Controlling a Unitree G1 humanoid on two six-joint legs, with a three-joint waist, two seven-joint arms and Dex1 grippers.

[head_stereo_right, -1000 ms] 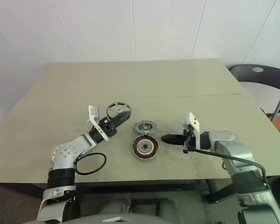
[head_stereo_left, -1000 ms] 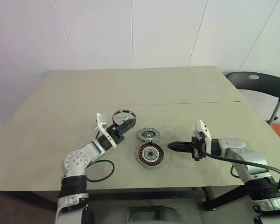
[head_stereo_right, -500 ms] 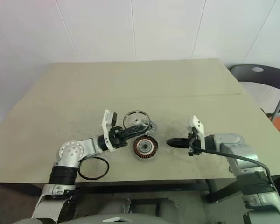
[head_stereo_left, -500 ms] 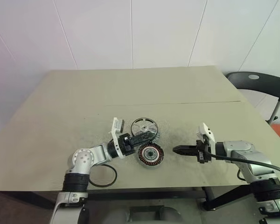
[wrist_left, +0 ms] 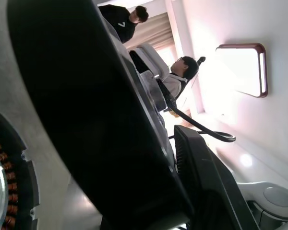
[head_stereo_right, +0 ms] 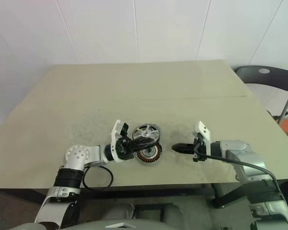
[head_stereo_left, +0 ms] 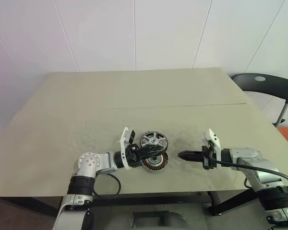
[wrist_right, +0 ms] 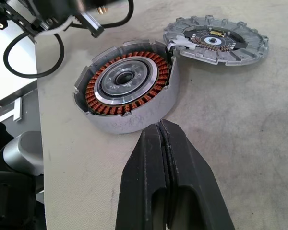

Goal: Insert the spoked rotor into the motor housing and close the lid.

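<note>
Carrying: left claw (head_stereo_left: 151,150) pinching the spoked rotor (head_stereo_left: 153,141) by its edge, wheel tilted up just over the motor housing (head_stereo_left: 155,161)
Rotor place: held off the tabletop (head_stereo_left: 134,100), at the far rim of the housing, not yet seated
Housing: standing open on the tabletop near the front edge, copper windings and silver hub bare in the right wrist view (wrist_right: 125,91)
Lid: lying flat just beside the housing, rim to rim with it (wrist_right: 216,40), not yet fitted
Right claw: fingers pressed together, holding nothing (head_stereo_left: 183,155), low over the tabletop, pointing at the housing from a little apart
Done: rotor picked up and brought to the housing
Left: levelling and lowering the rotor onto the hub, then fetching the lid and closing it on top
Nearby: black ring on the tabletop by the left arm (head_stereo_right: 97,177)
</note>
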